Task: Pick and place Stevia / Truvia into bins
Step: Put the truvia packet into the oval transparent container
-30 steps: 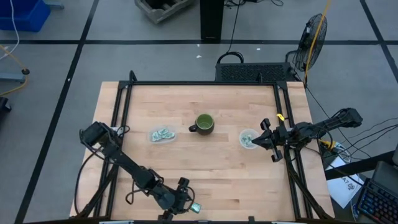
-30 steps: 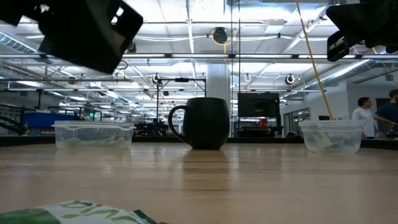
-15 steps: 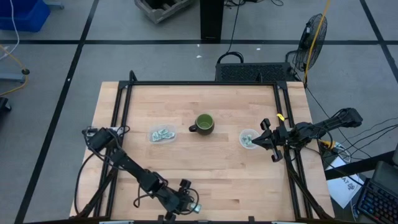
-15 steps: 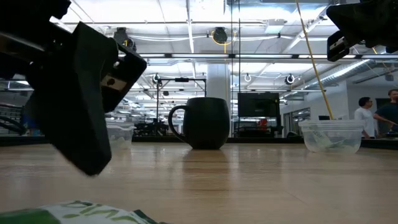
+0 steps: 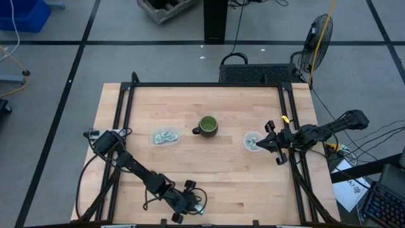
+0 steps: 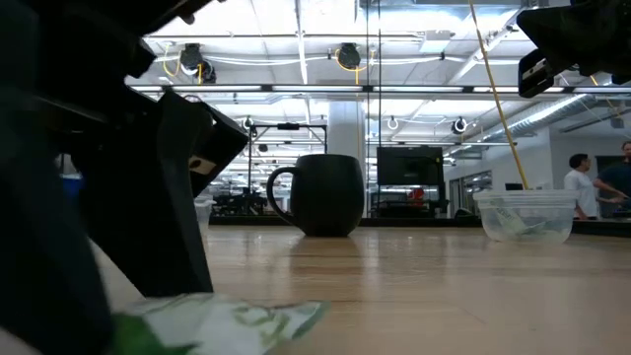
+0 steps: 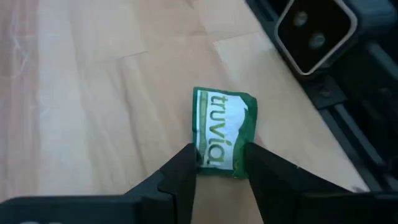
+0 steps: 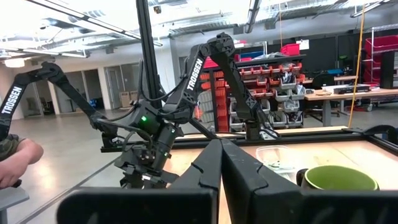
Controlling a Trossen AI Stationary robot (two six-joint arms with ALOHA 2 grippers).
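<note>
Packet (image 7: pixel 222 132) marked "truvia" in green lies at the table's near edge between the fingers of the left gripper (image 7: pixel 219 167), which straddle it but do not look clamped yet. Farther back, both bowls, left (image 5: pixel 164 137) and right (image 5: pixel 253 140), already hold packets either side of the mug (image 5: pixel 207 125), so this may be the last. Right gripper (image 5: pixel 261 144), clenched empty, waits by its bowl; "TROSSEN" reads on the left arm.

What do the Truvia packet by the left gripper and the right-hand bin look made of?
Truvia packet: likely matte paper, with printed lettering and crimped, slightly crumpled edges. Right-hand bin: apparently clear, glossy plastic, since packets inside show through its wall.
</note>
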